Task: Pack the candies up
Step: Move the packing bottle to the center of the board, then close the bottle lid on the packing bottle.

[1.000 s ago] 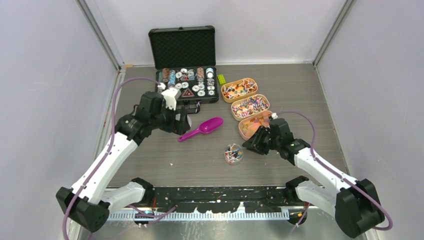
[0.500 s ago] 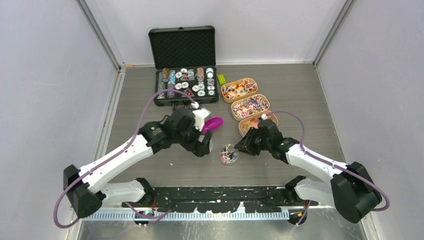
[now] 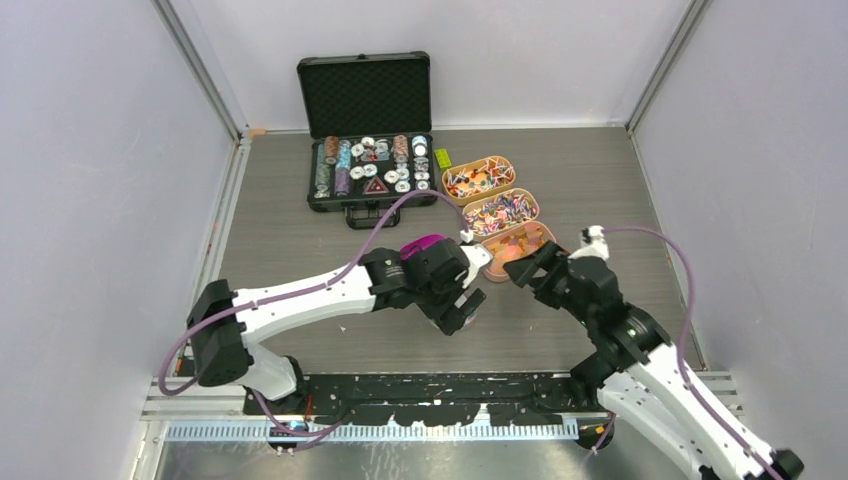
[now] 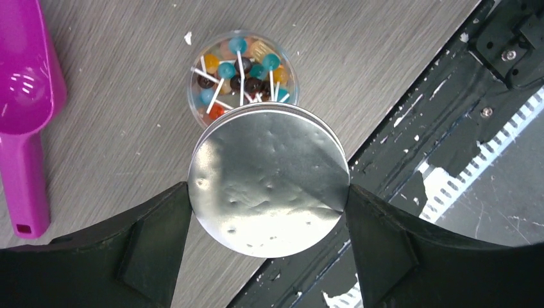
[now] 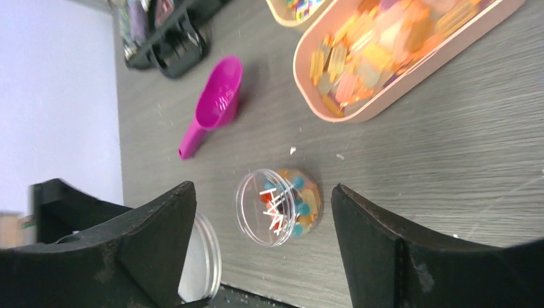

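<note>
Candies, small lollipops in mixed colours, fill a clear round jar standing on the table. My left gripper is shut on a round silver lid, one finger against each side of its rim. It holds the lid flat, just above and beside the jar, overlapping its near edge. My right gripper is open, drawn back from the jar, with nothing between its fingers. From above, the left gripper hides the jar and the right gripper sits to its right.
A magenta scoop lies on the table left of the jar. Three peach trays of candies stand behind the grippers, the nearest close to my right gripper. An open black case of poker chips and a yellow-green block are at the back.
My left arm has swung right across the table, carrying the lid to the jar. My right gripper has opened, let go of the jar and pulled back to the right.
</note>
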Motion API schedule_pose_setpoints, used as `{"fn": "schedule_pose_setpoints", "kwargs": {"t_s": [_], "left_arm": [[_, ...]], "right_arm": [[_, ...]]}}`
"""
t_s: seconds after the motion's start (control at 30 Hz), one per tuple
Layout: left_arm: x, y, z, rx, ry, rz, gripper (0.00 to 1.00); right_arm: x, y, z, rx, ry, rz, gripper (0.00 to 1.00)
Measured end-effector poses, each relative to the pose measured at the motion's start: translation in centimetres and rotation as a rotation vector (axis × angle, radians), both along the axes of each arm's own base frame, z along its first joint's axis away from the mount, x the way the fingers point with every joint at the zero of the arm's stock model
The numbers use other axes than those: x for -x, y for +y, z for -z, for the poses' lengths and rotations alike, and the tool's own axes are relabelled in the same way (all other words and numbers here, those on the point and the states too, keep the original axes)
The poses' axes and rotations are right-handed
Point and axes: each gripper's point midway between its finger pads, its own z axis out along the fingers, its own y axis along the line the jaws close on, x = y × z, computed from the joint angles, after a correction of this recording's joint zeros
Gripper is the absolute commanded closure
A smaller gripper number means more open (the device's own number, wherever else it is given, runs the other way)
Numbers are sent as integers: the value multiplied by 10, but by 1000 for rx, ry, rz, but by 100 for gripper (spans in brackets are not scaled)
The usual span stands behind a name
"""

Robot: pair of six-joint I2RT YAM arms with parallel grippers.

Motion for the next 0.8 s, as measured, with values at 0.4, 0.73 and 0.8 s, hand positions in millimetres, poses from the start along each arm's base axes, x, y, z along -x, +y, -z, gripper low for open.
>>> {"fn": "schedule_pose_setpoints", "kwargs": {"t_s": [0.4, 0.73, 0.8], "left_arm": [[-23, -31, 25, -100, -44, 6, 40], [-28, -31, 46, -171, -38, -3, 37], [-28, -30, 50, -182, -36, -4, 36]], "right_arm": [[34, -73, -52, -56, -275, 227, 7], [51, -103, -73, -38, -319, 311, 7], [51, -104, -73, -33, -321, 313, 8]]}}
